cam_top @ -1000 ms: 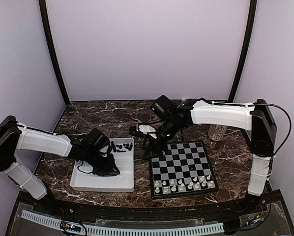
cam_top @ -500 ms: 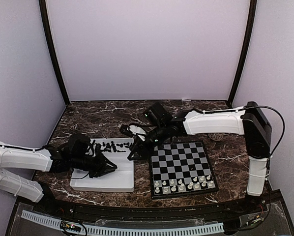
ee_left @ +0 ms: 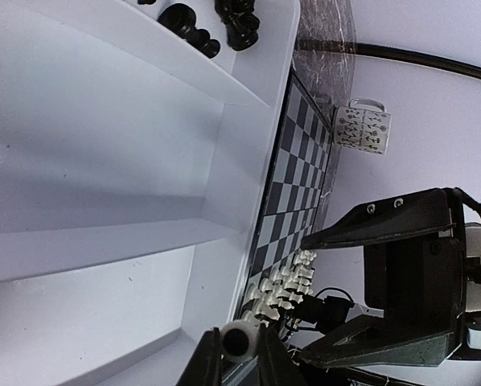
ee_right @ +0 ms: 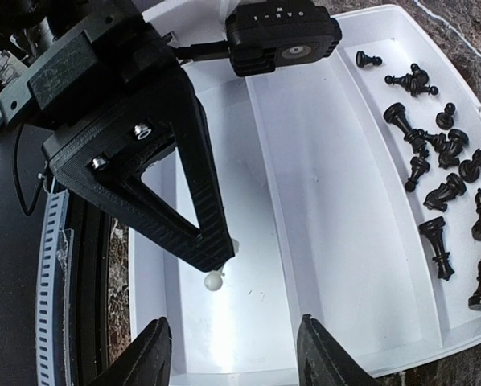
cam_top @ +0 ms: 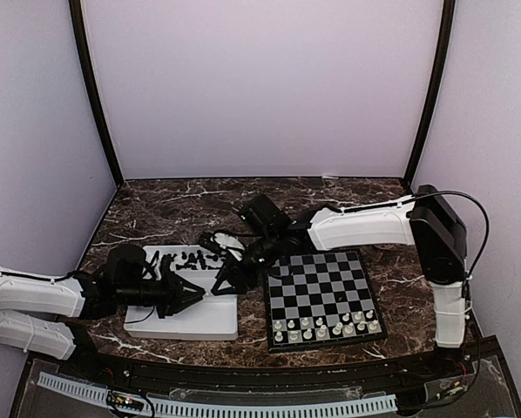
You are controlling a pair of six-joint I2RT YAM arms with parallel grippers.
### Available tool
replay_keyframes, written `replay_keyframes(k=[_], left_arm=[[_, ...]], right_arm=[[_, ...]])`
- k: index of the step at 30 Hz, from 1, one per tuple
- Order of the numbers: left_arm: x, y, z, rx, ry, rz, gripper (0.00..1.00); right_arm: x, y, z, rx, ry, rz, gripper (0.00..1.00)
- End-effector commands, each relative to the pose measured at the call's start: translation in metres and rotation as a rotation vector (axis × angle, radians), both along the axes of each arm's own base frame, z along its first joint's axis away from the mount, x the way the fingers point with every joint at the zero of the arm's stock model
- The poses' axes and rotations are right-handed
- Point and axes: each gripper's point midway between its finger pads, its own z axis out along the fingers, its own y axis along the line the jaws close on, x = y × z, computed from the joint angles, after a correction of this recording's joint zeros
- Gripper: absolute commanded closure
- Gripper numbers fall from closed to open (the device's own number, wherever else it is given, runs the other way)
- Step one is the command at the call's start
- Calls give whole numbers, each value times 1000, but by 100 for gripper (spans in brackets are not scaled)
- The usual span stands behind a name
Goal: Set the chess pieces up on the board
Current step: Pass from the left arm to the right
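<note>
Marble-look brown table point(cam_top: 173, 209) takes up the lower half of the top view. Lower left of centre on it is the white tray point(cam_top: 199, 324), and the board point(cam_top: 321, 283) sits just beside it on the right. The left gripper point(cam_top: 191, 294) is down low at the lower left of that frame, over the tray's near compartment. Its jaws are pinched on a white pawn point(ee_left: 240, 339), whose round base shows between the tips at the bottom of the left wrist view. The right gripper point(ee_right: 232, 320) is stretched in from the right over the tray, jaws spread wide with nothing between them, facing the other one. A mug point(ee_left: 361, 129) stands past the board, upper right in the left wrist view. The white pieces point(cam_top: 326, 328) stand in the board's two bottom rows in the top view. The black pieces point(ee_right: 437, 177) are bunched along the right side of the right wrist view, in the tray's far compartment, a few tipped over.
</note>
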Motion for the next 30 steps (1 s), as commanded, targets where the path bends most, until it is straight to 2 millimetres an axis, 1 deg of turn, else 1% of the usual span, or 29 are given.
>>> replay_keyframes(k=[1, 5, 15, 20, 25, 30], left_arm=[[7, -2, 15, -58, -39, 23, 83], [8, -4, 17, -65, -44, 21, 83], [10, -5, 19, -79, -48, 18, 84], [11, -6, 19, -79, -51, 15, 83], [11, -7, 19, -83, -50, 9, 83], [10, -9, 18, -84, -50, 1, 83]], right_arm=[[3, 19, 12, 71, 3, 6, 46], [-1, 24, 10, 77, 9, 29, 48], [-2, 28, 9, 87, 22, 41, 53], [-5, 29, 8, 95, 29, 60, 66], [-7, 29, 9, 105, 35, 71, 75], [-8, 29, 9, 108, 37, 73, 88]])
